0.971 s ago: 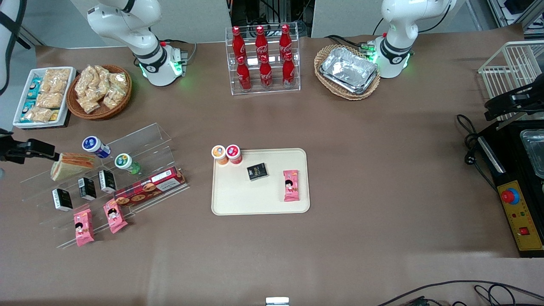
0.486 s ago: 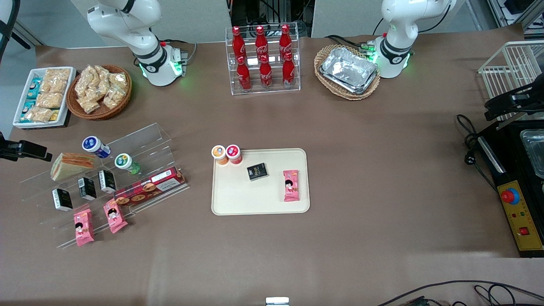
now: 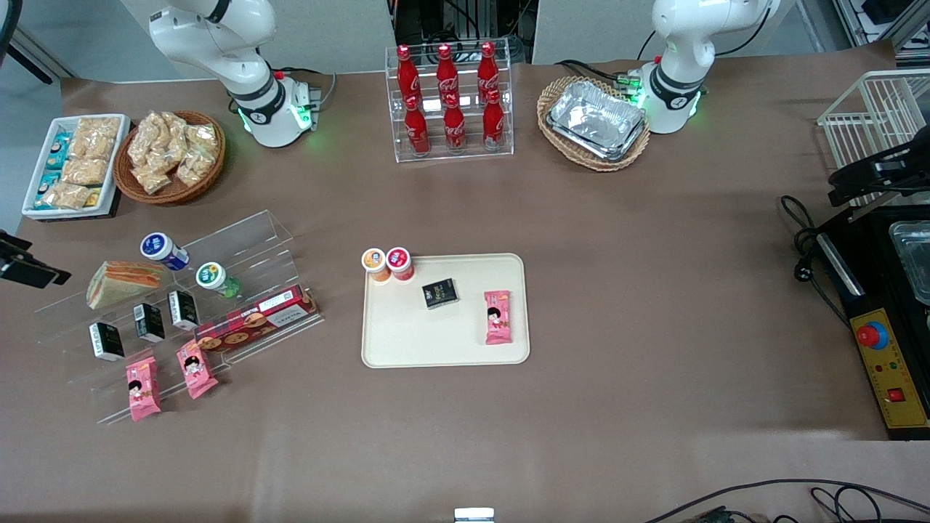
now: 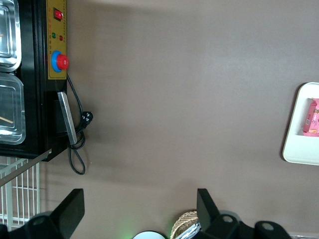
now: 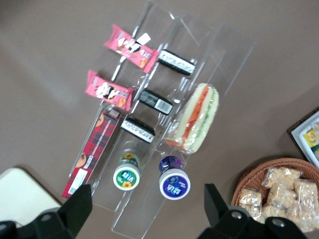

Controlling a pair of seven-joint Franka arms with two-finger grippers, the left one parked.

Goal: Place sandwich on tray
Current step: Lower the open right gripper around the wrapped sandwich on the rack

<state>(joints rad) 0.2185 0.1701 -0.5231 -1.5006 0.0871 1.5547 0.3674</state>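
Observation:
The sandwich [image 3: 123,282], a pale bread wedge with red, orange and green stripes, lies on the top step of a clear acrylic rack [image 3: 240,236]; it also shows in the right wrist view [image 5: 194,119]. The cream-beige tray [image 3: 407,341] lies flat mid-table, and one corner shows in the right wrist view [image 5: 20,194]. My gripper [image 3: 27,267] hangs open and empty at the working arm's end of the table, beside the rack and apart from the sandwich. In the right wrist view the gripper [image 5: 147,211] has its jaws wide apart above two bottle caps.
The rack also holds three black boxes [image 3: 149,322], two pink packets [image 3: 143,388], a red cookie box [image 3: 254,319] and two capped bottles [image 3: 163,250]. The tray carries two small cups [image 3: 387,263], a black box [image 3: 440,293] and a pink packet [image 3: 498,317]. Snack baskets and a cola rack [image 3: 449,102] stand farther from the camera.
My gripper has drawn away from the sandwich toward the working arm's end of the table, now barely in the front view. The sandwich and tray have not moved.

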